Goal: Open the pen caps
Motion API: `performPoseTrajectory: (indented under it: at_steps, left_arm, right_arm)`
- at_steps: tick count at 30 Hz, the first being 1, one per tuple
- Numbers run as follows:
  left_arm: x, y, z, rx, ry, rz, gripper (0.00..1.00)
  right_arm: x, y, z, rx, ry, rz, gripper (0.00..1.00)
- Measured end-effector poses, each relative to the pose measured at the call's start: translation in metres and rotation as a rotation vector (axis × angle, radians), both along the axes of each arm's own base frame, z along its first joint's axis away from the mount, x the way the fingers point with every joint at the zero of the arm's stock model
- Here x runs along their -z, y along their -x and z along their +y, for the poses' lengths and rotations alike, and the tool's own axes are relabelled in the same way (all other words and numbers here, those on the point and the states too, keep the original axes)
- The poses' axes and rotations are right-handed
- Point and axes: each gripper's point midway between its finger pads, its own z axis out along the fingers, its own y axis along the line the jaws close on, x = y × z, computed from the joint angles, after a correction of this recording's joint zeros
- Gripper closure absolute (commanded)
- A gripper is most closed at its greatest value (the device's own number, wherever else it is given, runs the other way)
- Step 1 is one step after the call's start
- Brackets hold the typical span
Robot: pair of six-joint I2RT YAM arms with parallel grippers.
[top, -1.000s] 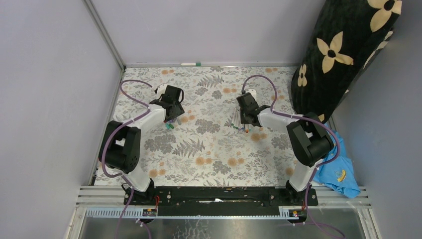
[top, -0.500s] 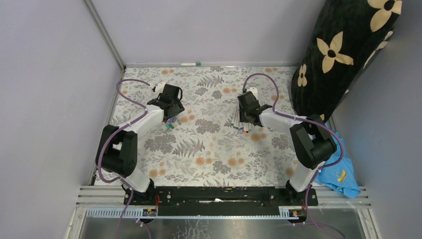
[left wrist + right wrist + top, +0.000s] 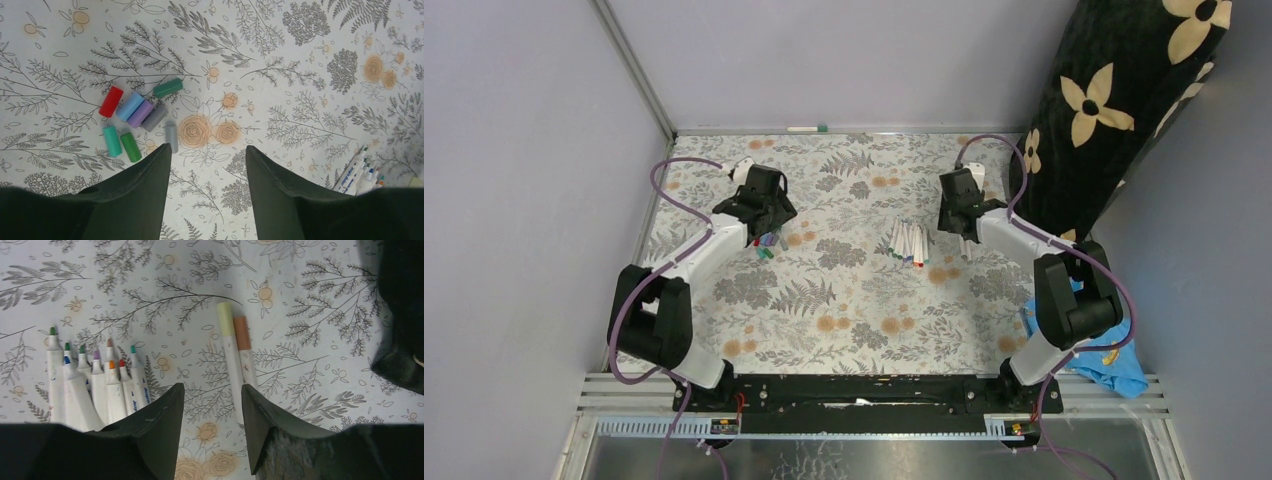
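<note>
The pen caps [image 3: 130,106] are showing smooth, faintly glossy plastic. The floral table cover [image 3: 300,75] is looking matt, like printed cloth.

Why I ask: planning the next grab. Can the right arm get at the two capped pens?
Probably yes: the right gripper hangs open close over the two capped pens, nothing between.

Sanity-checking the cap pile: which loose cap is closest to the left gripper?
The light grey cap, just below the darker grey one: in the left wrist view its lower end nearly meets a fingertip of the left gripper. The rest lie farther off.
</note>
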Motion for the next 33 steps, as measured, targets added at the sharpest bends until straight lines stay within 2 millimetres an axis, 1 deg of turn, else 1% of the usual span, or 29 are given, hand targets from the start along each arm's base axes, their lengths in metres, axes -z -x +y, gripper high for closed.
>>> performPoseTrajectory:
  at_steps: [2, 6, 10, 17, 26, 30, 33]
  left_arm:
    - [-0.002, 0.000, -0.002, 0.006, 0.009, -0.005, 0.37]
    - [-0.004, 0.001, -0.006, 0.015, 0.017, -0.006, 0.37]
    - [-0.004, 0.002, -0.007, 0.020, 0.023, -0.006, 0.37]
    - [-0.009, 0.002, -0.008, 0.023, 0.031, -0.019, 0.37]
    - [-0.010, 0.002, -0.009, 0.020, 0.038, -0.021, 0.37]
    - [-0.010, 0.001, -0.009, 0.018, 0.041, -0.021, 0.37]
    - [-0.010, 0.001, -0.009, 0.017, 0.042, -0.022, 0.37]
  right_arm:
    - [0.002, 0.000, -0.008, 0.018, -0.001, 0.007, 0.49]
    - [0.010, 0.002, -0.012, 0.025, -0.001, 0.028, 0.50]
    - [0.023, 0.005, -0.013, 0.020, -0.007, 0.065, 0.50]
    - [0.047, 0.013, -0.022, 0.036, -0.012, 0.132, 0.51]
    - [0.060, 0.018, -0.021, 0.026, -0.039, 0.173, 0.54]
    - [0.061, 0.018, -0.020, 0.025, -0.048, 0.172, 0.61]
    - [0.062, 0.016, -0.018, 0.028, -0.060, 0.173, 0.74]
